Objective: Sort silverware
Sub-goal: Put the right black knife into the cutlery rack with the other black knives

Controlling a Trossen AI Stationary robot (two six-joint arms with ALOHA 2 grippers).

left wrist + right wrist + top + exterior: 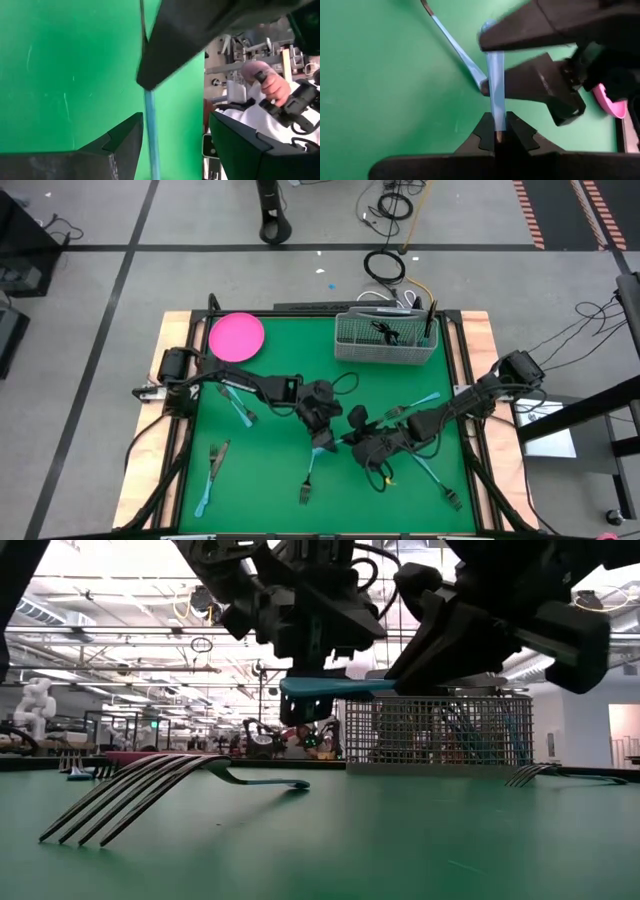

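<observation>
While right claw [496, 131] clamps utensil [494, 85] | handle between left claw [172, 145] fingers

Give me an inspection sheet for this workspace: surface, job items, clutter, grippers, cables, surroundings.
Surface: green mat.
Job's things: silverware scattered on mat; one blue-handled piece held off the mat, mid-table.
Clutter: pink plate; mesh basket, utensils inside.
Grippers: right gripper shut on the blue-handled piece; left gripper open around its other end.
Cables: black cable coil on floor.
Surroundings: a person's hand beyond the table.
</observation>
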